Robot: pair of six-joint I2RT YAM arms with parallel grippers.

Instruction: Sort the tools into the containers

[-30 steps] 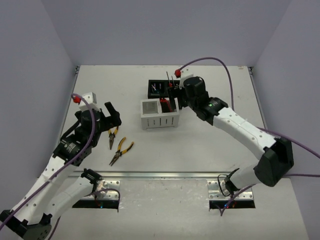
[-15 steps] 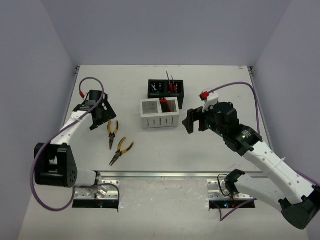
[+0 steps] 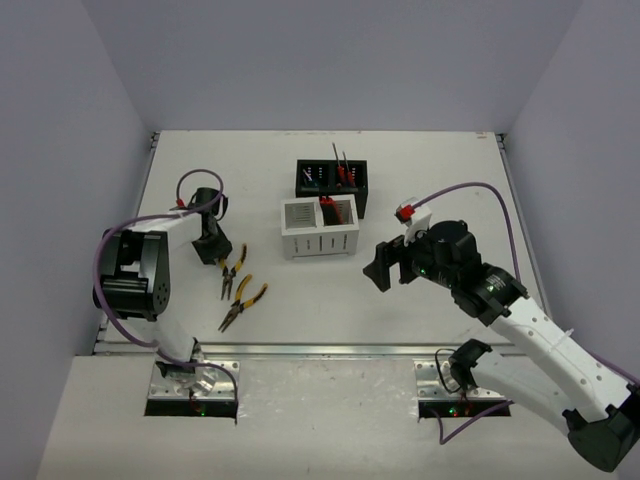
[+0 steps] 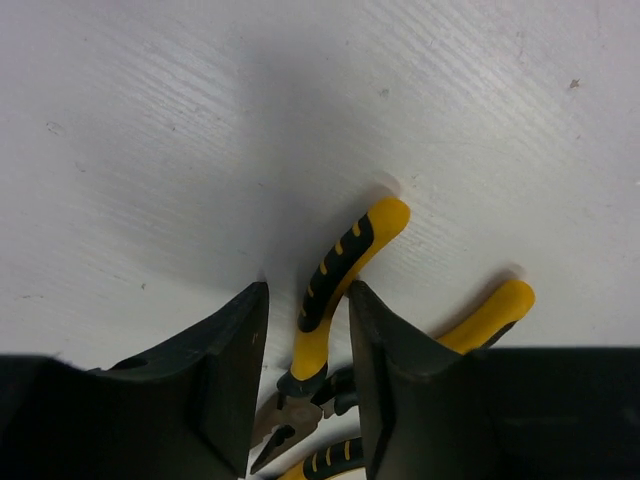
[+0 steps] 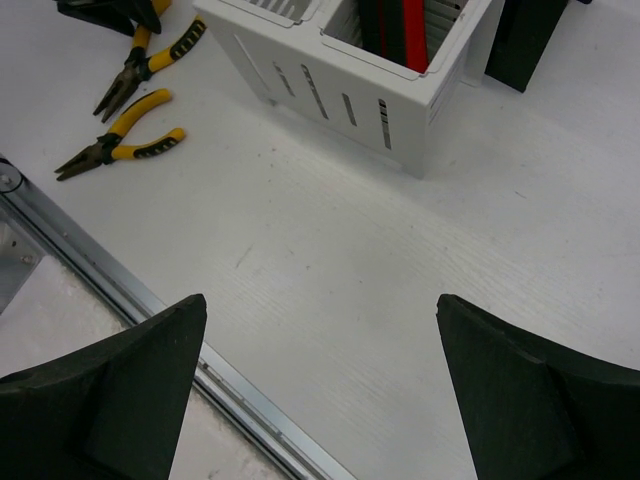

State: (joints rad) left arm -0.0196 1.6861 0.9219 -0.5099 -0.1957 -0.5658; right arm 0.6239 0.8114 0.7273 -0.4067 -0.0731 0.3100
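Two yellow-and-black pliers lie on the white table at the left. My left gripper (image 3: 215, 252) is down over the upper pliers (image 3: 228, 270). In the left wrist view its jaws (image 4: 307, 290) straddle one yellow handle (image 4: 340, 260), narrowly open, with a gap still showing on the left; the other handle (image 4: 490, 315) lies outside the right finger. The second pliers (image 3: 242, 303) lies just below. My right gripper (image 3: 385, 265) hangs wide open and empty right of the white slotted box (image 3: 320, 240), which holds a red-and-black knife (image 5: 400, 25). The black box (image 3: 305, 180) behind holds thin screwdrivers (image 3: 343, 165).
A metal rail (image 5: 150, 300) runs along the table's near edge. Grey walls close in the table at the left, back and right. Both pliers (image 5: 120, 140) also show at the upper left of the right wrist view.
My left gripper has come down onto the upper pliers and narrowed its jaws round one handle. The right arm has drawn back from the boxes toward the near right, still open.
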